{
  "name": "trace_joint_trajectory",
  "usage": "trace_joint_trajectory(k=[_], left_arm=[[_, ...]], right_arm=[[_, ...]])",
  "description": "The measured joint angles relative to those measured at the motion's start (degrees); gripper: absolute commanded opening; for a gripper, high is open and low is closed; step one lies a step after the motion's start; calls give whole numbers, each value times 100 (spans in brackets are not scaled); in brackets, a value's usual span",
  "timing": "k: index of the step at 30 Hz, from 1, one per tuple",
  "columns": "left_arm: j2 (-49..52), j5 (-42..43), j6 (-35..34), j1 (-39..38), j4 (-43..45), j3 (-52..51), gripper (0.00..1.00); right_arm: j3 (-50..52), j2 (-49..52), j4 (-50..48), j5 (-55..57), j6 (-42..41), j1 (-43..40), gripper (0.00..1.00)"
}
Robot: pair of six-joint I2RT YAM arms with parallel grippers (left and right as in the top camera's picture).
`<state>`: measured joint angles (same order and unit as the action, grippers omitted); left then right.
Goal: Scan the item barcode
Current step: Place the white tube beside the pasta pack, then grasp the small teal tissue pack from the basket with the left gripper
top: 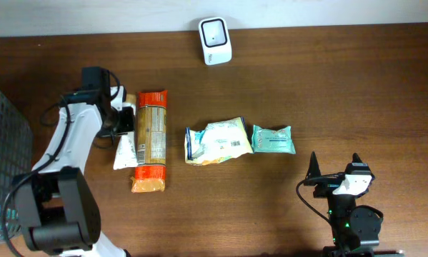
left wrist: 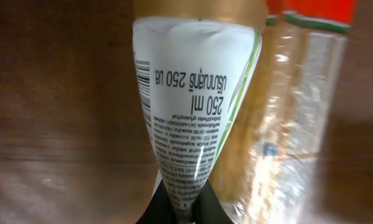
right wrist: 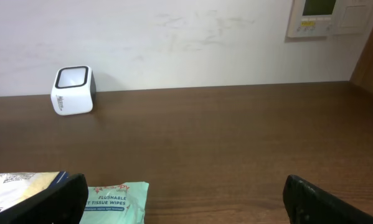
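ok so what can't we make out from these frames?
Left wrist: barcode on the white tapered pouch wraps round its left side; only part shows.
Left wrist: clear packet with orange ends is blurred; label unreadable.
Left wrist: left gripper pinches the pouch middle; bottom edge cuts off its fingers.
Right wrist: teal wipes pack cut off by the bottom edge.
Overhead: dark mesh basket cut off by the left edge.

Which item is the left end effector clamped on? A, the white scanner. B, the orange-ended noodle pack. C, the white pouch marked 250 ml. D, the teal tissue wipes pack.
C: in the left wrist view the left end effector pinches the middle of the white pouch marked 250 ml.
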<state>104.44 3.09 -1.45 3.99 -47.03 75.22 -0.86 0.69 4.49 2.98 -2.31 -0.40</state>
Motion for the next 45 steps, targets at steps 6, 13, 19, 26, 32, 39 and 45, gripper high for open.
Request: trace_joint_trajectory(k=[6,13,19,26,32,39,45], left_arm=[[144,-428,-37,0,-2,90,99],[-205,-520,111,439,-1751,3501,99],[-876,-638,-168,2463,-2114,4927,100],[-833,-763,-881,5029,-1687,3600,96],[-494,-813,-557,5563,-376,1222,94],[507,-933,-269,5855,-168,944,77],[1220,-857,-234,5855,-387,955,63]], right_arm=[[0,0,0,-2,-2,0,99],[0,11,2,-4,-2,0,99],[0,11,2,-4,-4,0,99],[0,11,0,0,-4,0,99],[-2,11,0,0,-4,0,99],[-2,11,0,-2,-4,0,99],[0,11,0,0,-7,0,99]])
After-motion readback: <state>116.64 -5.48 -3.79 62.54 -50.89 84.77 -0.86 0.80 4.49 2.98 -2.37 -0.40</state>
